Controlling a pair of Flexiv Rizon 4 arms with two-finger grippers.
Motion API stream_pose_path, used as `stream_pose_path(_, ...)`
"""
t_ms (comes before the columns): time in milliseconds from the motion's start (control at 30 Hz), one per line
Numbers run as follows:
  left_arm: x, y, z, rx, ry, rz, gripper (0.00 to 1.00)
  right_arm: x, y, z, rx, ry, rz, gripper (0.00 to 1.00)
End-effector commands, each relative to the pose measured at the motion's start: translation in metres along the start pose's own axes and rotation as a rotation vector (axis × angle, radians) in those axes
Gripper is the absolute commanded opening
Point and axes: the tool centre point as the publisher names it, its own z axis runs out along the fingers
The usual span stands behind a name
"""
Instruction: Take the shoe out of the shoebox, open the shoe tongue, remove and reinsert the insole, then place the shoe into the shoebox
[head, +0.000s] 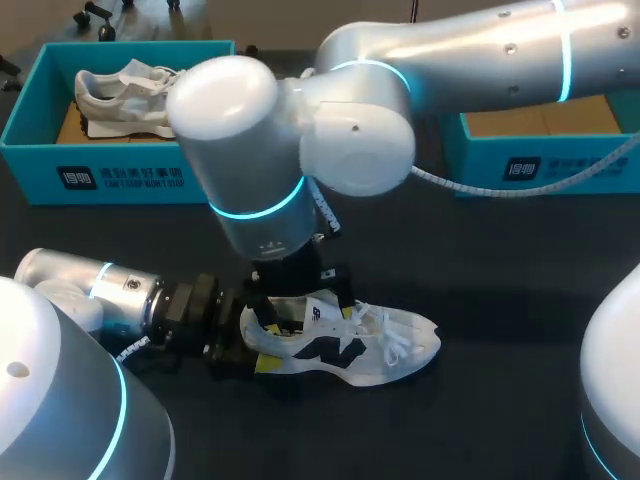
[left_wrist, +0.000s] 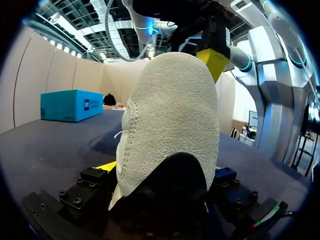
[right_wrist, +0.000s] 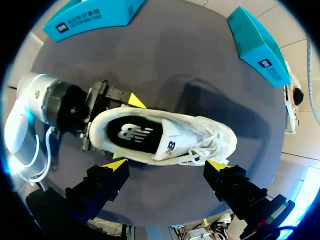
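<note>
Shoe (head: 345, 345) sat out on the dark table (head: 500, 300), white with a dark logo on its side, its heel toward the left arm and its toe pointing away toward the right. From above, its mouth stood open and the dark insole (right_wrist: 132, 134) lay inside it (a pale logo showed on it). The laces were loose over the front.

The left gripper (head: 256, 338) had the heel. One yellow-tipped finger pressed each side of it, and the suede back of the heel filled the gap between them. That arm came in low from the near left corner, its wrist lying almost level just above the tabletop.

The right arm reached in from the far right and past the middle, its big wrist joint bent so that the tool pointed straight down over the shoe. The right gripper (right_wrist: 166, 166) hung above it, fingers spread wide and holding nothing, one finger near the heel and the other by the laces.

At the far left stood the teal shoebox (head: 40, 150), well apart, with a second pale shoe (head: 120, 95) lying in it. Another teal box (head: 540, 165) stood at the far right, under the right arm.
</note>
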Motion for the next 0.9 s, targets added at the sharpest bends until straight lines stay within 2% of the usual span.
stream_pose_path(33,-0.001,0.002,0.0,0.0,-0.003,0.0,0.0,0.002,0.002,0.006,-0.014,-0.353,0.501,1.0)
stream_pose_path(267,-0.001,0.002,0.0,0.0,-0.003,0.0,0.0,-0.014,0.008,0.016,-0.035,-0.345,0.506,1.0)
stream_pose_path(700,-0.001,0.002,0.0,0.0,-0.003,0.0,0.0,-0.024,0.015,0.034,-0.036,-0.308,0.495,1.0)
stream_pose_path(900,-0.001,0.002,0.0,0.0,-0.003,0.0,0.0,-0.035,0.015,0.033,-0.037,-0.294,0.508,1.0)
